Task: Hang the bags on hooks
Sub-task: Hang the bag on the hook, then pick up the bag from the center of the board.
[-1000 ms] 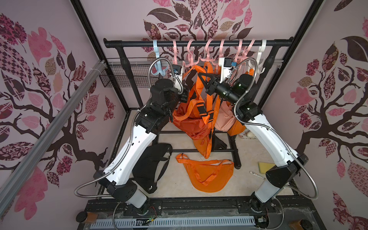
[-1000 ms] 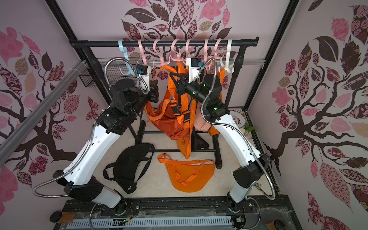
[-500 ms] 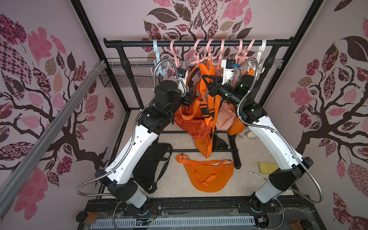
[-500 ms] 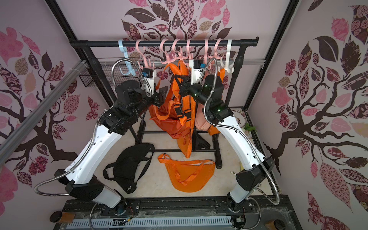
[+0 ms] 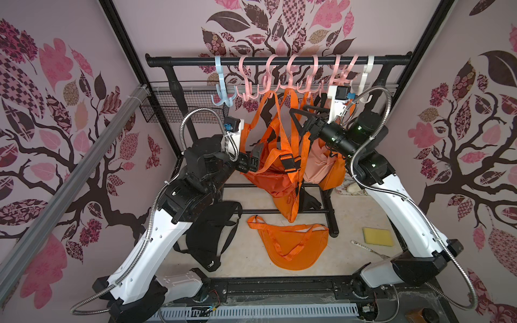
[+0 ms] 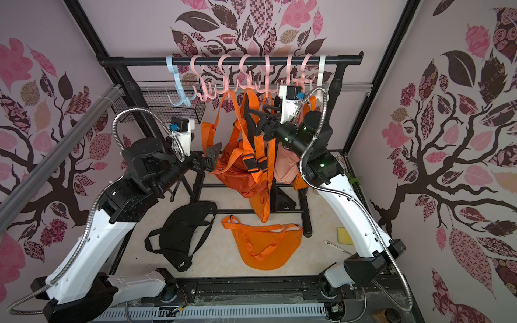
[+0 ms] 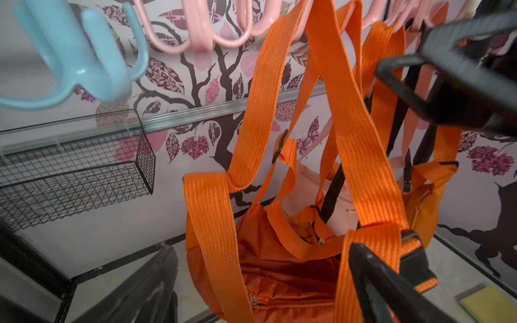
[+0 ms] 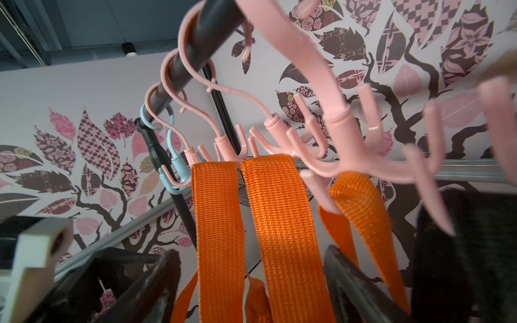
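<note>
Orange fabric lies nearest: a flat orange bag (image 5: pixel 293 246) on the tabletop (image 5: pixel 246 268), with a black bag (image 5: pixel 212 232) beside it toward the left arm and a yellow sponge (image 5: pixel 377 236) toward the right arm. Farther back, the left gripper (image 5: pixel 250 161) stands wide open against the side of the hanging orange bag (image 5: pixel 271 179), gripping nothing. In the left wrist view its fingers (image 7: pixel 375 282) are spread around a strap; contact cannot be told. Higher up, the right gripper (image 5: pixel 303 121) is also spread wide and empty, its fingers (image 8: pixel 349 279) on either side of the orange straps (image 8: pixel 218 223). These straps loop over prongs of the pink hooks (image 5: pixel 279 89) on the black rail (image 5: pixel 190 60), so the bag hangs there. A blue hook (image 5: pixel 222 95) hangs beside them, near a wire basket (image 5: pixel 167 112).
</note>
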Controlling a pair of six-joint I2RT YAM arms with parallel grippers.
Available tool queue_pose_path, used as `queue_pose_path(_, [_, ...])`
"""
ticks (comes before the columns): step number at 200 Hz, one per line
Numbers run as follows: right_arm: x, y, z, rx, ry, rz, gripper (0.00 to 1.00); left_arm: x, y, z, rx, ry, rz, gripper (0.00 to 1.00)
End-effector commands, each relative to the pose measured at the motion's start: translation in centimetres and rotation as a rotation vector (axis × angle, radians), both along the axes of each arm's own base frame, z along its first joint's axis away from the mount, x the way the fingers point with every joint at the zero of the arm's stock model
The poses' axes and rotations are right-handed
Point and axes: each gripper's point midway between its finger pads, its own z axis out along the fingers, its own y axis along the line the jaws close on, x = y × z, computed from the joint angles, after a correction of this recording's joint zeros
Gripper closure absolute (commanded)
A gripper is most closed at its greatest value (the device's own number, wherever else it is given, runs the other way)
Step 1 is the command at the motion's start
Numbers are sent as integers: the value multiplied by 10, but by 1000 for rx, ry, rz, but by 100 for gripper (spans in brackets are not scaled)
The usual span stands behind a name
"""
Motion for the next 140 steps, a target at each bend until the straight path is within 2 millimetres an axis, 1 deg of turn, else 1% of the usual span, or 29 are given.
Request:
queue_pose_path(1, [-39,-20,35,52,-90,14,8,-10,25,-20,26,12,82,2])
queue_pose_path(10, [-48,-22,37,47,-93,21,6,-13,38,-31,37,15,132,2])
queue_pose_path(20, [-56,-21,33,24,-81,27,5,-18,55,-43,46,8,198,2])
queue_pose_path(31, [-67,-14,19,-18,-68,14,4,-24,72,-58,53,-1,255,2])
queue_pose_path(35, [-70,-12,11,-45,-66,-8,3,-27,78,-62,53,-10,275,2])
queue_pose_path(46, [-83,-6,-12,-92,-53,-64,2,-32,93,-79,73,-20,331,2])
queue_pose_path(48, [-84,-5,-19,-103,-44,-71,1,-34,98,-77,65,-31,351,2])
queue_pose_path(52, [-89,-4,-27,-109,-30,-77,1,-35,103,-85,73,-27,372,2])
queue_pose_path(59, [-92,-2,-51,-124,14,-80,1,-38,109,-97,75,-24,391,2])
queue_pose_path(72, [-97,-2,-95,-127,101,-62,1,-43,115,-119,69,-10,404,2])
queue_pose_path(83, [-102,1,-137,-172,160,-53,1,-48,120,-131,47,-15,411,2])
queue_pose_path(85, [-103,1,-141,-176,165,-52,1,-49,121,-133,41,-17,415,2])
queue_pose_path(87, [-103,2,-151,-189,177,-52,1,-49,122,-135,37,-17,418,2])
queue_pose_path(97, [-109,11,-188,-249,209,-24,3,-53,131,-140,4,-36,451,2])
queue_pose_path(111, [-122,26,-230,-358,246,27,6,-58,138,-145,-39,-67,476,2])
queue_pose_path(121, [-135,37,-259,-447,251,64,7,-61,140,-145,-60,-84,479,2])
queue_pose_path(140, [-141,41,-315,-575,307,71,10,-63,145,-148,-75,-85,502,2])
